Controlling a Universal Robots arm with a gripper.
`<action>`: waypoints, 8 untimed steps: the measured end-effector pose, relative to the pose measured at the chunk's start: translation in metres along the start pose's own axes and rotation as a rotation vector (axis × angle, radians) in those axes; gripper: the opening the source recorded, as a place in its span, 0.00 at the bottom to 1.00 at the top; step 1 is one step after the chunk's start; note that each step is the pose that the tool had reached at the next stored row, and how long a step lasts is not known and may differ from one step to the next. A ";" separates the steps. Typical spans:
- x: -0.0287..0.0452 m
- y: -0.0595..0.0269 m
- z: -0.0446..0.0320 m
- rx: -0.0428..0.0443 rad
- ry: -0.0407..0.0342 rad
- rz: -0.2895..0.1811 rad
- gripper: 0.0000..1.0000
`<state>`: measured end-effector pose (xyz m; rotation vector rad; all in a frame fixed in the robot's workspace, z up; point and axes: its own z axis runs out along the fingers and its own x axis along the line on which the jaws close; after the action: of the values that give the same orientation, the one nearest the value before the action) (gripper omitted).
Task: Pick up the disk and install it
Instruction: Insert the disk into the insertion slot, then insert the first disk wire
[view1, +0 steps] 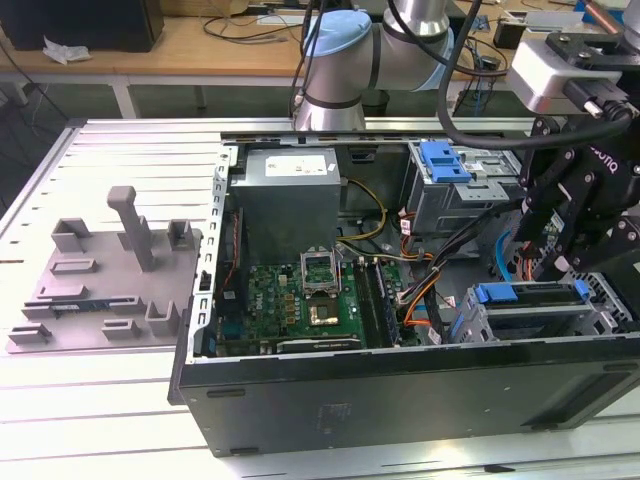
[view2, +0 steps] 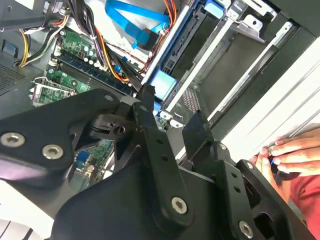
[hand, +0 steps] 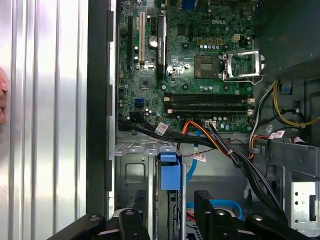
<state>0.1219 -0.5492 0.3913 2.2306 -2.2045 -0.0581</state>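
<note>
Black metal computer case (view1: 400, 400) lies open on its side on a ribbed aluminium table (view1: 110, 420), with a green motherboard (view1: 300, 300) and a grey power supply (view1: 285, 200) inside. At the exterior view's right, the arm's black gripper (view1: 548, 262) hangs just above a metal drive cage (view1: 480, 325) in the near corner of the case. The disk (view1: 530, 293) stands on edge in that cage, its blue caddy rim facing up. In both wrist views the gripper's (hand: 169, 197) 2 fingers (hand: 204, 205) are spread apart, 1 on each side of the blue caddy end (hand: 169, 172), with a gap showing on both sides; it appears to grip nothing, though whether a finger brushes the caddy cannot be told. The second wrist view shows the same parted gripper (view2: 171, 107) just beside the blue caddy end (view2: 162, 85). A second cage deeper in the case carries a blue bracket (view1: 445, 160) on top. A grey plastic fixture (view1: 110, 275) sits on the table at the exterior view's left. A person's hand (view2: 295, 154) rests on the table beside the case.
</note>
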 end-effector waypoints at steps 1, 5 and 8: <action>0.0000 0.0000 0.0000 0.0000 0.0001 0.000 0.50; 0.0000 0.0001 0.0000 0.0000 0.0000 0.000 0.50; 0.0000 0.0002 0.0000 0.0000 0.0000 0.000 0.50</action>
<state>0.1218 -0.5492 0.3913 2.2307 -2.2045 -0.0581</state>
